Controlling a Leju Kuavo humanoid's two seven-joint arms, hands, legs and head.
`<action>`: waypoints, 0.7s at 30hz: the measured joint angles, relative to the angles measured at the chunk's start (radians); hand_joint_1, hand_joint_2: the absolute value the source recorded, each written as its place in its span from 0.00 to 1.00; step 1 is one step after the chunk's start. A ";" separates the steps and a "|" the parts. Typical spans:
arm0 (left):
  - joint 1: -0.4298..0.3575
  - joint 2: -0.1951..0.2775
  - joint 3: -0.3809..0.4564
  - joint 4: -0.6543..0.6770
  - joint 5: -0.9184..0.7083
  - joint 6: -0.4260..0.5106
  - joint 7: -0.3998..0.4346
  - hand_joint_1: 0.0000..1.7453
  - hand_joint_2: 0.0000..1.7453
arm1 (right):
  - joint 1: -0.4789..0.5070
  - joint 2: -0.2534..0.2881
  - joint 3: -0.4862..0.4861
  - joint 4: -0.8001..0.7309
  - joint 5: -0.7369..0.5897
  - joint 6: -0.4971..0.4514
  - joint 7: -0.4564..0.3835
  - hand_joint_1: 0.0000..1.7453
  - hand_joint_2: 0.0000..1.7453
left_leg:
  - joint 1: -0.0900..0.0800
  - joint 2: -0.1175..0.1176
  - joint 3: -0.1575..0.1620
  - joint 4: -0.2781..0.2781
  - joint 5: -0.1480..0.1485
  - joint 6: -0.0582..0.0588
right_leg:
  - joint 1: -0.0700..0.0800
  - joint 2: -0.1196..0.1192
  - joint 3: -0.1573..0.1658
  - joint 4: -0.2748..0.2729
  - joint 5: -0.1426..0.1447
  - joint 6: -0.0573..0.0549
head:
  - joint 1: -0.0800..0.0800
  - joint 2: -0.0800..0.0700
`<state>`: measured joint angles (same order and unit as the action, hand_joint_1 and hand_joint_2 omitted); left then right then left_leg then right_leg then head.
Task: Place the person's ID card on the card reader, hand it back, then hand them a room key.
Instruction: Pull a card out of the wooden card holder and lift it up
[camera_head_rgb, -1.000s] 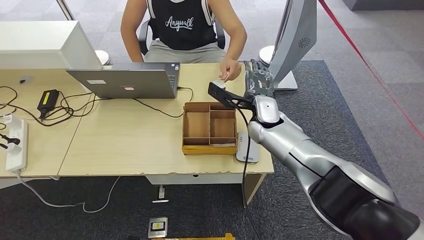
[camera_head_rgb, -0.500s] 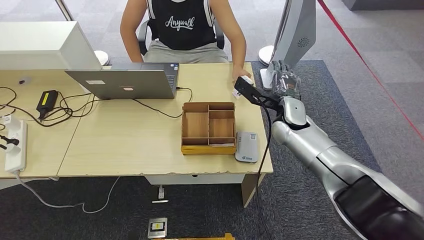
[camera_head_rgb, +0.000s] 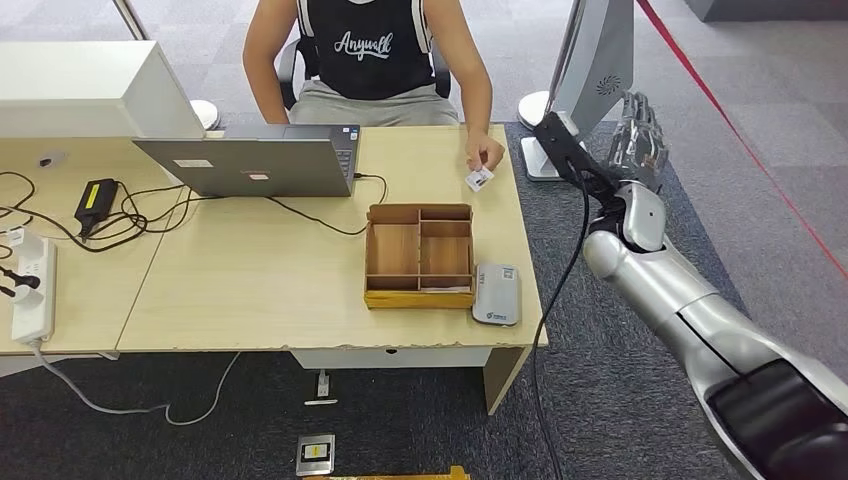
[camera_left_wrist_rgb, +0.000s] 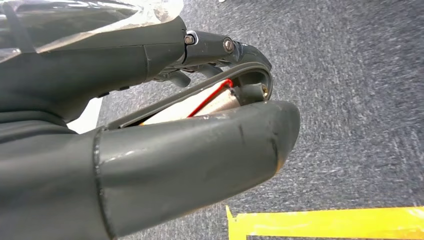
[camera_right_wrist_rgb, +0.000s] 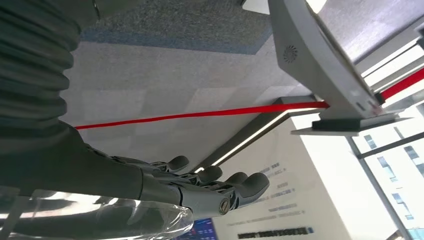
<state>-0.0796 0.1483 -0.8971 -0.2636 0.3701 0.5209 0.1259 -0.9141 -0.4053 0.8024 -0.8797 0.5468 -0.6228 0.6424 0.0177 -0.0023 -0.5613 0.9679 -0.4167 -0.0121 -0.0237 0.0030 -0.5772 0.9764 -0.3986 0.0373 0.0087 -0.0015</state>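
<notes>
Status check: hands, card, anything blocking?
Right hand open, raised beyond the desk's corner. Left hand low over carpet, state unclear. Card in person's hand. Reader bare, unobstructed.

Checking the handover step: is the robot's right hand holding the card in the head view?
No: the person's hand holds the card over the table, while the right hand is off to the side, apart from it.

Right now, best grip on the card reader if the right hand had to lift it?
Judging from the head view: pinch the card reader across its two long edges, coming from above. It lies flat by the table's front right corner; the wooden tray crowds one long edge. The right hand is raised off to the table's right.
</notes>
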 joint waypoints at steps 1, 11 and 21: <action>0.001 -0.001 0.002 0.002 0.004 0.001 -0.001 0.00 0.00 | 0.021 -0.021 -0.009 -0.021 -0.003 -0.016 0.016 0.00 1.00 | 0.000 0.000 0.000 0.000 0.000 0.000 | 0.000 0.000 0.000 0.000 0.000 0.000 | 0.000 0.000; 0.005 -0.010 0.016 0.012 0.050 0.009 0.004 0.00 0.00 | 0.366 -0.176 -0.290 -0.213 0.007 -0.071 0.048 0.00 1.00 | 0.000 -0.002 0.000 0.000 -0.001 0.000 | 0.000 -0.001 0.002 -0.001 -0.001 0.001 | 0.000 0.000; 0.005 -0.027 0.028 0.017 0.074 0.026 0.000 0.00 0.00 | 0.646 -0.170 -0.629 -0.242 -0.044 -0.072 -0.034 0.00 1.00 | 0.000 -0.003 0.000 -0.001 -0.001 0.000 | 0.000 -0.002 0.002 -0.001 -0.002 0.001 | 0.000 0.000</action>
<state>-0.0751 0.1212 -0.8696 -0.2471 0.4443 0.5469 0.1262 -0.2685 -0.5755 0.1735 -1.1213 0.5026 -0.6951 0.6079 0.0178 -0.0051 -0.5617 0.9672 -0.4181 -0.0119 -0.0238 0.0007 -0.5753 0.9757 -0.4008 0.0384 0.0088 -0.0013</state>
